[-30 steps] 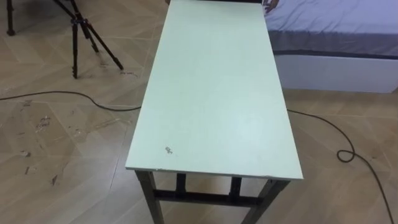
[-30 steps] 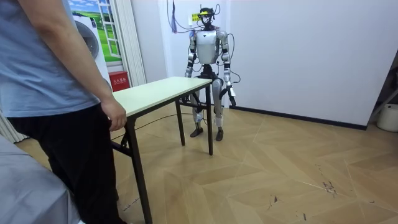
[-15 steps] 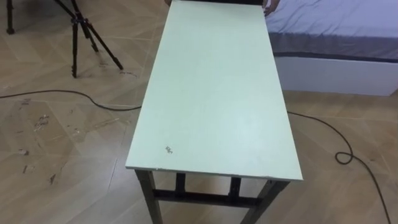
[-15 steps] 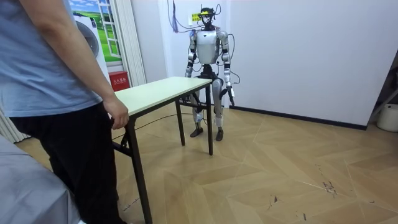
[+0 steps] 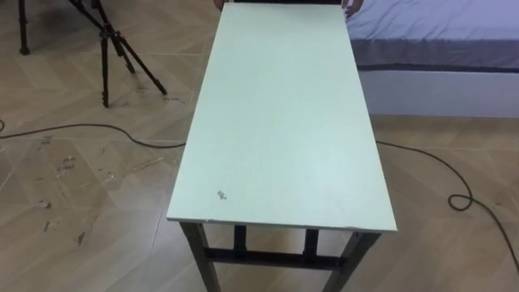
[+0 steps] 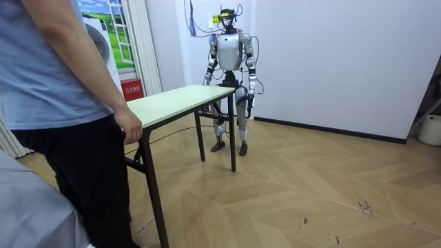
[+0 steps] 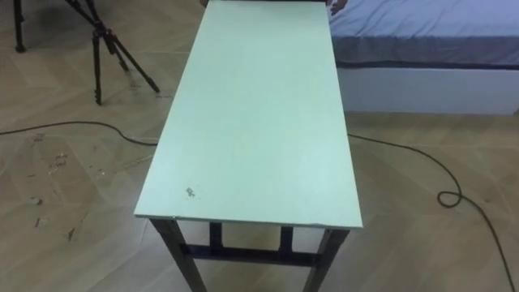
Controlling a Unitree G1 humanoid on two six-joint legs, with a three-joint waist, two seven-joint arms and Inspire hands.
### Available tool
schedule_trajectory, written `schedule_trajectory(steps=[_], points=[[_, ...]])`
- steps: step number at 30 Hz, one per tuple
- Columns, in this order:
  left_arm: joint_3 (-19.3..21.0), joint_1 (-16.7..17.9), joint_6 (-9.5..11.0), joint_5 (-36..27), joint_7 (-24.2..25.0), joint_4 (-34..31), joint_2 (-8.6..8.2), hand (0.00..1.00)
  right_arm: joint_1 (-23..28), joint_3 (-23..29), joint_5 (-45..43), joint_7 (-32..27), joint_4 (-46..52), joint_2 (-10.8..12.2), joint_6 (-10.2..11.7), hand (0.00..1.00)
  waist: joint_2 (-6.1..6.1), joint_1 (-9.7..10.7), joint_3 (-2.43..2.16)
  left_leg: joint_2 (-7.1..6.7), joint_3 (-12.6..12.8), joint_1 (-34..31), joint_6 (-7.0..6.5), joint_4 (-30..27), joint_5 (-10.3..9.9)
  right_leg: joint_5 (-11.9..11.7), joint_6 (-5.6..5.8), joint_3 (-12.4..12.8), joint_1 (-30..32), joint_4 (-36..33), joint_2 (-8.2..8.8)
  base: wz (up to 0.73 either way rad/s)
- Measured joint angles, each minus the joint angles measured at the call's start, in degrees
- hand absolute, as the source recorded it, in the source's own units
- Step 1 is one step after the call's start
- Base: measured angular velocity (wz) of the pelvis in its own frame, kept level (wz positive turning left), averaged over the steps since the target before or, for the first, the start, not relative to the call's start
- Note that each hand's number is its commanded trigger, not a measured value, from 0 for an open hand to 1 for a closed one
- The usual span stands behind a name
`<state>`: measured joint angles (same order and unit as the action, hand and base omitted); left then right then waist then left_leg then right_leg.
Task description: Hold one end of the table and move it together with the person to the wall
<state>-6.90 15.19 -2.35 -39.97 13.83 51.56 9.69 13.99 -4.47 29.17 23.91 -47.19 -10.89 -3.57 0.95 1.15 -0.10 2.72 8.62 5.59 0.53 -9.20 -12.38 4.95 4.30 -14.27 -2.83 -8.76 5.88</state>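
We see the pale green table (image 5: 280, 122) running from us toward twelve o'clock, a person's hand (image 5: 350, 8) at its far corner. A tripod (image 5: 105, 49) stands at ten o'clock, a bed (image 5: 438, 40) at two.

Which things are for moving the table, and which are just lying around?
For the job:
table
person's hand at its far end

Just lying about:
tripod on the floor
bed beside the table
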Motion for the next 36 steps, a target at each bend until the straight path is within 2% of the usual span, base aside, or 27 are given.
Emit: schedule_trajectory(steps=[3,6,9,10,12,14,16,17,19,20,24,28,36], points=[[-1.71,2.41,-0.91,-3.46,3.12,-4.92,0.81,0.0,2.1,-1.08,0.16,1.18,4.17,-0.81,-0.67,0.0,-0.05,-0.08,0.01,0.0,0.0,-0.02,-0.04,0.0,-0.18,0.01,0.01,-0.03,0.01,-0.01,0.01,0.0],[-5.31,3.95,-2.66,-10.63,4.21,-10.05,3.99,0.0,4.1,-3.23,4.6,2.43,9.01,-2.67,-2.61,0.0,-0.6,0.08,0.21,0.0,-0.03,-0.46,-0.12,-0.58,-0.52,0.05,0.08,0.0,0.11,-0.04,0.04,0.0],[-7.89,6.17,-3.63,-17.21,5.33,-17.24,5.73,0.0,6.62,-4.42,9.02,4.07,14.54,-4.06,-4.24,0.0,-0.65,0.08,0.08,-0.03,-0.08,-1.07,-0.22,-1.03,-0.74,0.08,0.12,0.18,0.52,-0.16,0.12,0.0],[-9.24,7.26,-3.73,-21.45,6.39,-20.88,6.32,0.0,7.55,-5.01,11.39,5.24,16.9,-4.23,-4.82,0.0,-0.71,0.15,0.09,-0.03,-0.06,-1.11,-0.22,-0.92,-0.73,0.09,0.13,0.27,0.77,-0.36,0.13,0.0],[-13.03,7.0,-4.27,-28.03,8.44,-25.13,6.32,0.0,7.8,-6.82,14.72,6.45,19.11,-4.22,-5.47,0.0,-0.41,0.19,0.01,0.02,-0.05,-1.03,-0.22,-0.86,-0.73,0.19,0.29,0.29,0.98,-0.89,0.15,0.0],[-15.79,6.94,-5.21,-33.28,9.41,-28.36,6.47,0.0,8.04,-9.01,18.42,7.01,21.21,-4.23,-6.28,0.0,-0.46,0.37,0.16,0.11,0.01,-1.03,-0.21,-0.85,-0.74,0.27,0.27,0.28,1.2,-1.11,0.12,-0.02],[-17.81,6.72,-5.95,-36.16,10.32,-31.77,6.77,0.0,8.07,-11.92,21.19,7.91,23.1,-4.17,-6.59,0.0,-0.52,0.46,0.01,0.18,0.08,-1.44,-0.17,-0.89,-0.75,0.29,0.24,0.27,1.77,-1.33,0.09,-0.02],[-19.11,6.15,-6.24,-36.96,10.95,-33.05,6.82,0.0,7.93,-13.6,22.43,8.47,23.81,-4.07,-6.69,0.0,-0.38,0.49,0.21,0.17,0.09,-1.45,-0.17,-0.96,-0.75,0.29,0.24,0.27,1.76,-1.33,0.09,0.0],[-20.46,5.69,-6.7,-37.08,11.1,-34.99,6.88,0.0,8.07,-15.35,24.39,8.54,25.53,-4.06,-7.54,0.0,-0.37,0.52,0.37,0.14,0.14,-1.39,-0.17,-0.98,-0.75,0.29,0.24,0.36,1.77,-1.33,0.09,0.0],[-20.71,5.53,-6.61,-37.97,11.16,-36.06,6.93,0.0,7.97,-15.96,27.05,8.27,26.28,-3.98,-7.65,0.0,0.04,0.73,0.42,0.14,0.16,-1.39,-0.17,-1.29,-0.75,0.29,0.24,0.54,1.79,-1.32,0.06,0.0],[-21.4,2.85,-5.02,-40.85,11.16,-36.44,7.01,0.0,5.84,-16.83,30.68,7.36,27.85,-4.35,-6.57,0.0,-0.29,1.37,0.97,0.15,0.18,-1.47,-0.17,-1.14,-0.75,0.34,0.16,0.64,1.83,-1.48,0.06,0.0],[-21.48,0.87,-3.92,-41.12,11.03,-36.42,6.82,0.0,4.21,-16.94,32.29,7.13,27.82,-4.28,-5.73,0.0,-0.54,1.51,0.95,0.17,0.28,-1.36,-0.16,-1.21,-0.75,0.34,0.16,0.68,1.98,-1.88,0.07,0.0],[-20.8,-0.62,-3.8,-41.51,9.22,-36.43,6.94,0.0,1.15,-17.79,33.22,4.72,27.95,-4.77,-5.99,0.0,-1.27,1.83,0.59,0.15,0.49,-0.99,-0.16,-1.53,-0.75,0.34,0.16,1.03,1.78,-1.96,0.06,0.0]])
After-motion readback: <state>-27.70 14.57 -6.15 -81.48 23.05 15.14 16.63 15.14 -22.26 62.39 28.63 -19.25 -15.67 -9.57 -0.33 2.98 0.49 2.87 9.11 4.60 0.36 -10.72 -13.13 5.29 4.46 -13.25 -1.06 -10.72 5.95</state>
